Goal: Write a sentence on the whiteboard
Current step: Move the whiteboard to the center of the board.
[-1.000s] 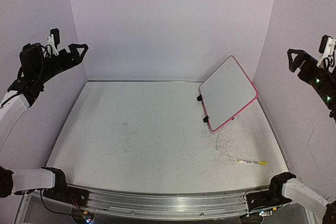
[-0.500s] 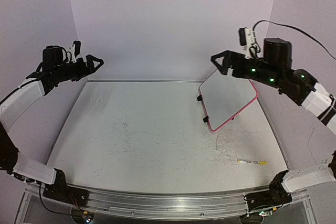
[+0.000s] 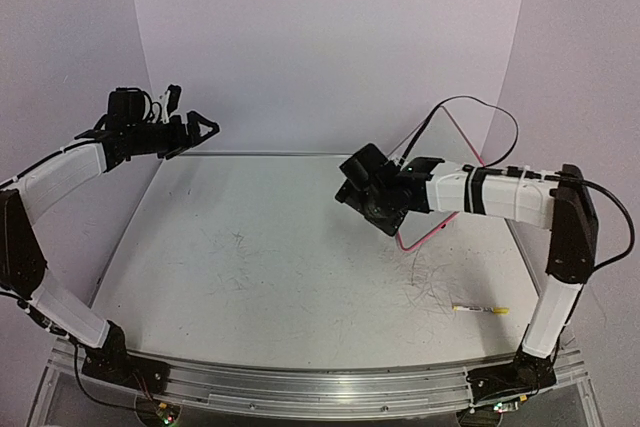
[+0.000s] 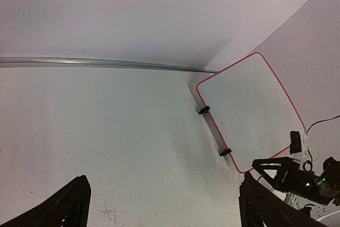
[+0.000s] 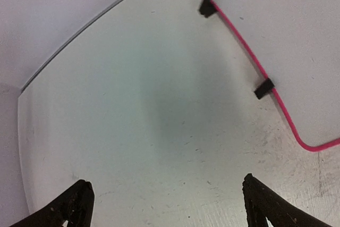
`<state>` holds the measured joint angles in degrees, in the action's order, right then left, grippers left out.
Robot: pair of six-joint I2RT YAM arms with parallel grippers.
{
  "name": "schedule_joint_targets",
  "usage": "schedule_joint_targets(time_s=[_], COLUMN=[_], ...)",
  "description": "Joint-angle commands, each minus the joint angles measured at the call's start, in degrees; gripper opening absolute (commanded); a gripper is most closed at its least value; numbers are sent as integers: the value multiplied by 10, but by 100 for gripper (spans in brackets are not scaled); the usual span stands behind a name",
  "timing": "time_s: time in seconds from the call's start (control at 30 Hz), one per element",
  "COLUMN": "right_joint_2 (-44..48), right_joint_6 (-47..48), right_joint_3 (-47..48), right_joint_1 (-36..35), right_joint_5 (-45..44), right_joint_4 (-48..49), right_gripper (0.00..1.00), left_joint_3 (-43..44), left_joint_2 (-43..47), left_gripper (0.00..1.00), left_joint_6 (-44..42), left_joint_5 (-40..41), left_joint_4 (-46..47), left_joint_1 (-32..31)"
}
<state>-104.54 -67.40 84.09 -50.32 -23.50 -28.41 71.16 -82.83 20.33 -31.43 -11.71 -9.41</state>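
As both arms hang over the table (image 3: 250,247): neither claw touches anything on it.
Whiteboard (image 4: 249,110): at the table's far right corner, by the right-hand wall, where it seems to lean at a tilt. It has a pink-red rim and rounded corners, and its face shows plain white in both wrist views.
Clips (image 4: 204,110): two small black ones sit on the long edge of the whiteboard that faces the middle of the table.
Left gripper (image 3: 210,127): raised near the far left corner, close to the back wall, with the claw spread wide and nothing in it. Its wrist view shows black fingertips (image 4: 69,208) at the lower corners, bare table between them and the whiteboard well off to the right.
Right gripper (image 5: 167,206): claw spread wide and empty, over the table just beside the clipped edge. Seen from above, its arm reaches leftward across the front of the whiteboard and hides most of it.
Marker (image 3: 480,309): a yellow-barrelled pen lying flat on the table toward the near right, well apart from both grippers.
Scribbles (image 3: 435,282): grey marks on the table surface between the whiteboard and the marker.
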Motion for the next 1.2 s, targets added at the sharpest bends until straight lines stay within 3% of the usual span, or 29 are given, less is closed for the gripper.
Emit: schedule_joint_targets(time_s=[0.0, 0.2, 0.43, 0.67, 1.17], right_joint_2=[-69, -171, -247, -280, -328], right_joint_6=[-265, -324, -368, -385, -395], right_joint_3=[82, 158, 231, 250, 275], right_joint_1=[4, 40, 55, 68, 93], right_joint_5=[-134, -130, -129, -133, -120], right_joint_4=[-147, -218, -256, -274, -278], right_gripper=[98, 95, 84, 73, 61], left_joint_3=[-19, -45, -48, -51, -59], left_joint_2=[40, 77, 91, 101, 95], left_gripper=[98, 98, 98, 98, 97], left_joint_6=[-20, -33, -29, -28, -24], left_joint_5=[9, 39, 41, 39, 34], left_joint_4=[9, 11, 13, 16, 23], left_joint_1=[-3, -9, -9, -9, -9])
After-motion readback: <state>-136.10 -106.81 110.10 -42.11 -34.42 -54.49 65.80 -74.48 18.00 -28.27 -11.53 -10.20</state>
